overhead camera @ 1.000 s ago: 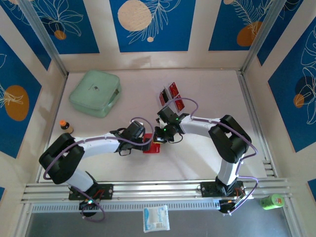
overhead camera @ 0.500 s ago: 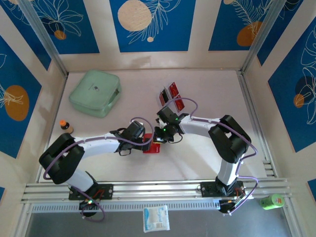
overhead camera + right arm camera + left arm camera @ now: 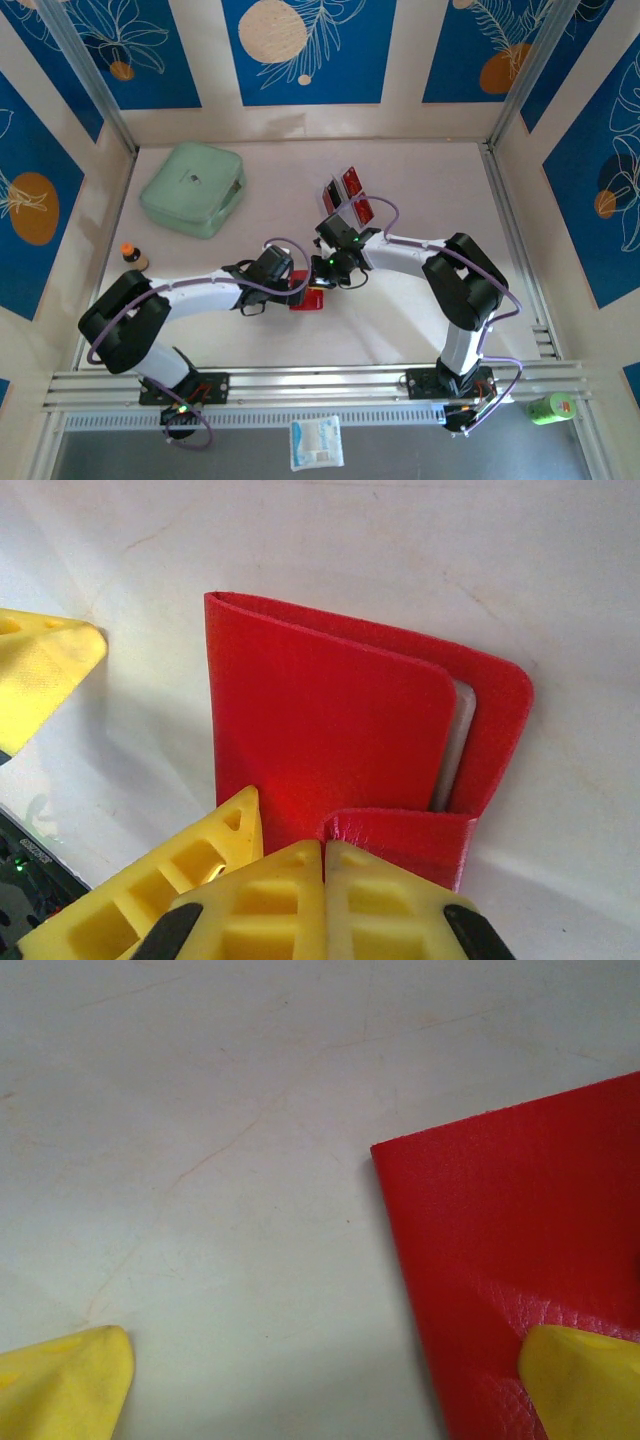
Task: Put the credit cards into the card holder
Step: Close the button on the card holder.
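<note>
**DESK:** Lower centre of the right wrist view: the right gripper (image 3: 324, 865), yellow fingers clenched tight together, tips at the small tab of the flat, red, grained-leather folding card holder (image 3: 330, 720). Is it pinching that tab?

**FIELD:** Cannot tell. The tab's edge runs under the tips; nip or mere press, either fits. In the left wrist view the left gripper (image 3: 320, 1390) stands released and spread wide. One yellow fingertip (image 3: 585, 1380) sits at lower right over the holder's corner, the other above the bare pale table (image 3: 200, 1110) at lower left.

**DESK:** Where is the holder?

**FIELD:** Flat on the table, dead centre of the overhead view, between the two grippers. My reading: light, soft, floppy at the fold, likely to skid if nudged. Pin one corner, lift the tab or the free cover edge.

**DESK:** The cards?

**FIELD:** The thin red-and-black plastic credit cards (image 3: 351, 182) stand propped above centre, just beyond the right arm (image 3: 405, 252), apart from the holder. Probably stiff, slick, featherlight; take one by its top edge.

**DESK:** What is lost to us?

**FIELD:** The pockets. A pale strip (image 3: 458, 740) shows at the holder's open side, card or lining unclear. The card count and whatever props them are too faint. A mint-green soft zip case (image 3: 192, 188) sits upper left, well apart.
</note>
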Robot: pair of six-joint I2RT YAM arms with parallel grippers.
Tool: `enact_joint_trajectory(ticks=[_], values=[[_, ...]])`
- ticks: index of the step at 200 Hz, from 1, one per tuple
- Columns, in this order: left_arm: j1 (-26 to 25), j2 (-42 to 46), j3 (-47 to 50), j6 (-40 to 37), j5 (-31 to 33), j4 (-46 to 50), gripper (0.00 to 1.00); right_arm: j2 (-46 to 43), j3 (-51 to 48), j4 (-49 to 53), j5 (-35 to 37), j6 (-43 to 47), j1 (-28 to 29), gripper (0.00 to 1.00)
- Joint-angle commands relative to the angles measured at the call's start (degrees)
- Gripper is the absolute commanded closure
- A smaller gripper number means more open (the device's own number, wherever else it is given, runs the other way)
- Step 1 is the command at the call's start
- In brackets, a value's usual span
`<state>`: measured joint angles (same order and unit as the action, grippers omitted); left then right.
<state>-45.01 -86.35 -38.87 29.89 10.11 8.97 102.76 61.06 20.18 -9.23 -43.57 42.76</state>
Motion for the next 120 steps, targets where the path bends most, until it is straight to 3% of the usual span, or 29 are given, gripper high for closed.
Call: enact_joint_trajectory(ticks=[1,120], values=[[0.3,-1.3,1.9,0.3,-1.0,2.0,0.00,1.9,1.4,-0.4,-1.9,-0.8,0.8,1.00],[0.6,1.6,-0.2,1.7,-1.9,3.3,0.00,4.3,-5.2,-2.4,0.1,-1.7,-0.1,1.00]])
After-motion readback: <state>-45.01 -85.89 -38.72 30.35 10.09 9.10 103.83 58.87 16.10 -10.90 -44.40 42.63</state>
